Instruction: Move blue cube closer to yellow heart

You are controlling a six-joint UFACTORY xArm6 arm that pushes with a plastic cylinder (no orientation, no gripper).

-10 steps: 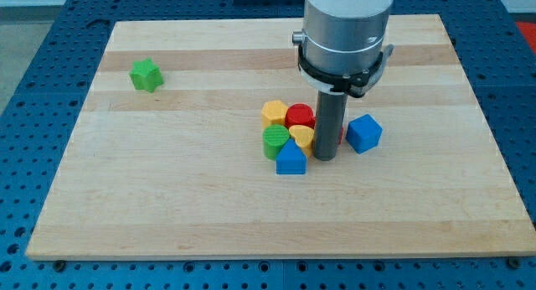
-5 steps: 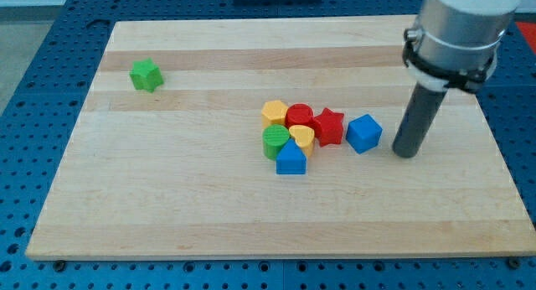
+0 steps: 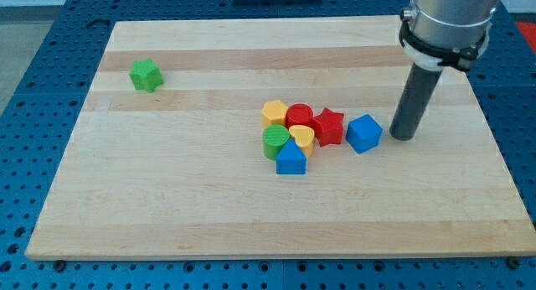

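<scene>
The blue cube point(image 3: 363, 132) sits on the wooden board right of centre, just right of the red star point(image 3: 329, 126). The yellow heart point(image 3: 301, 137) lies in the cluster, left of the red star and above the blue house-shaped block point(image 3: 291, 158). My tip point(image 3: 403, 137) rests on the board a short way to the right of the blue cube, with a small gap between them. The red star stands between the blue cube and the yellow heart.
The cluster also holds a yellow hexagon-like block point(image 3: 274, 113), a red cylinder point(image 3: 299, 116) and a green cylinder point(image 3: 275, 142). A green star point(image 3: 146, 75) lies alone at the view's upper left. The board's right edge point(image 3: 494, 139) is well to the right of my tip.
My tip moved from beside the yellow heart, in front of the red star, out to the right of the blue cube, then slightly up and left toward the cube. The blocks have not moved.
</scene>
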